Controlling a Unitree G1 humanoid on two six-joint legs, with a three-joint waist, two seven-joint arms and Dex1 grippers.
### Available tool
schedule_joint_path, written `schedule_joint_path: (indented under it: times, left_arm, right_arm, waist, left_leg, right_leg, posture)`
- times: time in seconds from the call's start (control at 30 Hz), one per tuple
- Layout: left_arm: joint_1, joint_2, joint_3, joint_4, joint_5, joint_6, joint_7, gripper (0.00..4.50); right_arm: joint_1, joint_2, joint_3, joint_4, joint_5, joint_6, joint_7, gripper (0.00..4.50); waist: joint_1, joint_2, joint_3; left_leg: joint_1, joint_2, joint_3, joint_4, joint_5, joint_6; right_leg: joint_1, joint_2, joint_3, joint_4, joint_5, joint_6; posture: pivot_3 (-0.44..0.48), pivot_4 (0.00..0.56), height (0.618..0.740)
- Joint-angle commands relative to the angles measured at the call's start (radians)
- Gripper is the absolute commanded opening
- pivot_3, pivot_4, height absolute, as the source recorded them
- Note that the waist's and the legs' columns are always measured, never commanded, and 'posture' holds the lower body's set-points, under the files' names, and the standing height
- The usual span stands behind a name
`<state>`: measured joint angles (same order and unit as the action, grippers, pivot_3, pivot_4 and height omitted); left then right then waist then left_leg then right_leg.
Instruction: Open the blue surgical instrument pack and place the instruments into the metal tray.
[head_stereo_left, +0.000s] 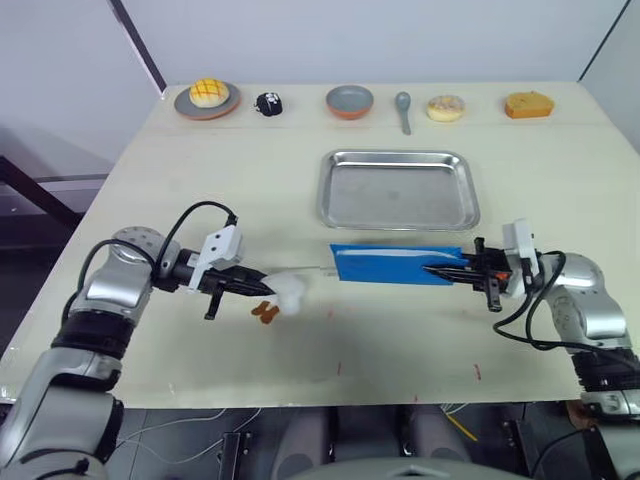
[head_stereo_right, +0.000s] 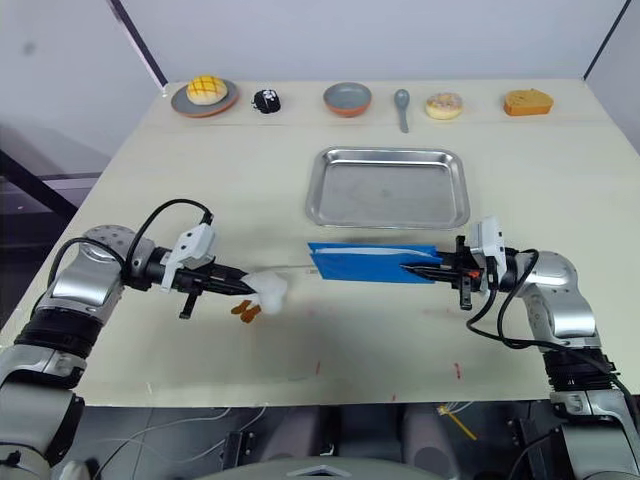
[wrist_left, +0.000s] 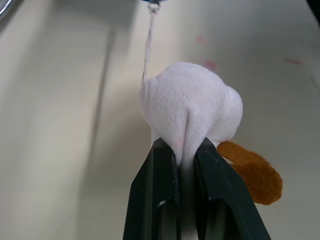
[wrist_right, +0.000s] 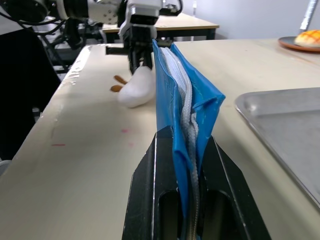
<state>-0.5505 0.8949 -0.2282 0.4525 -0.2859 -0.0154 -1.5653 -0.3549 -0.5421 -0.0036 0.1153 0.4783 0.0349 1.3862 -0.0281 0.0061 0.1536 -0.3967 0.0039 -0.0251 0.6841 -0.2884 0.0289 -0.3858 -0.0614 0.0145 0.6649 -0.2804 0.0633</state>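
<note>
Right gripper clamps the near-right edge of the blue surgical instrument pack, just in front of the metal tray. Left gripper is pinched on the white plush toy, joined by a string to the pack's left end.

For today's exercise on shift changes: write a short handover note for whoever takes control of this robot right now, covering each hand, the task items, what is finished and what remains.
Left hand: shut on the white plush toy, which is tied by a thin string to the pack's end.
Right hand: shut on the blue surgical instrument pack, holding its far end; the pack stretches between the hands, just in front of the metal tray.
Done: pack gripped and unzipped.
Left: let go of the toy, move the instruments into the tray. No instruments are out yet.
</note>
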Motion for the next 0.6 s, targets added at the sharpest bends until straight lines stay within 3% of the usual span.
schedule_joint_path:
  times: [0.03, 0.2, 0.23, 0.33, 0.4, 0.6]
  left_arm:
    - [-0.030, -0.002, 0.005, 0.059, 0.049, -0.046, -0.044, 0.04]
    - [-0.045, 0.015, -0.019, 0.090, 0.069, -0.059, -0.049, 2.05]
    - [-0.044, 0.025, -0.026, 0.083, 0.059, -0.048, -0.049, 2.69]
    - [-0.040, 0.064, -0.052, 0.037, -0.011, 0.010, -0.049, 3.57]
    - [-0.042, 0.098, -0.075, 0.009, -0.056, 0.035, -0.049, 4.45]
    - [-0.113, 0.138, -0.068, -0.015, -0.202, 0.109, -0.049, 4.45]
  right_arm:
    - [-0.021, 0.003, -0.016, -0.007, 0.002, -0.028, -0.012, 0.00]
    - [-0.021, 0.005, -0.010, -0.006, -0.004, -0.032, -0.018, 0.00]
    - [-0.018, 0.003, -0.009, -0.006, -0.006, -0.034, -0.017, 0.00]
    - [-0.014, 0.006, -0.008, -0.011, -0.005, -0.034, -0.022, 0.00]
    - [-0.015, 0.011, -0.005, -0.012, -0.006, -0.034, -0.024, 0.00]
    - [-0.016, 0.014, 0.013, -0.016, -0.013, -0.036, -0.007, 0.00]
  waist:
    - [0.003, 0.000, 0.000]
    - [0.006, -0.001, 0.000]
    - [0.007, -0.001, 0.000]
    - [0.008, -0.001, 0.001]
    - [0.009, -0.002, 0.002]
    - [0.013, -0.005, 0.005]
  left_leg:
    - [0.000, 0.000, 0.000, 0.000, 0.000, 0.000]
    - [0.000, 0.000, 0.001, 0.000, 0.000, 0.000]
    - [0.000, 0.000, 0.001, 0.000, 0.000, 0.000]
    - [0.000, 0.000, 0.001, 0.000, 0.000, 0.000]
    - [-0.001, 0.000, 0.001, 0.000, 0.000, 0.000]
    - [-0.001, 0.001, 0.000, 0.000, 0.000, 0.000]
  right_leg:
    - [0.000, 0.000, 0.000, 0.000, 0.000, 0.000]
    - [-0.001, 0.000, 0.001, 0.000, 0.000, 0.000]
    - [-0.001, 0.000, 0.001, 0.000, 0.000, 0.000]
    - [-0.001, 0.000, 0.001, 0.000, 0.000, 0.000]
    - [-0.001, 0.000, 0.001, 0.001, 0.000, 0.000]
    - [-0.002, 0.000, 0.001, 0.001, 0.000, 0.000]
  posture:
    - [0.000, 0.150, 0.740]
    - [0.000, 0.150, 0.740]
    - [0.000, 0.150, 0.740]
    - [0.000, 0.150, 0.740]
    - [0.000, 0.150, 0.740]
    - [0.000, 0.150, 0.740]
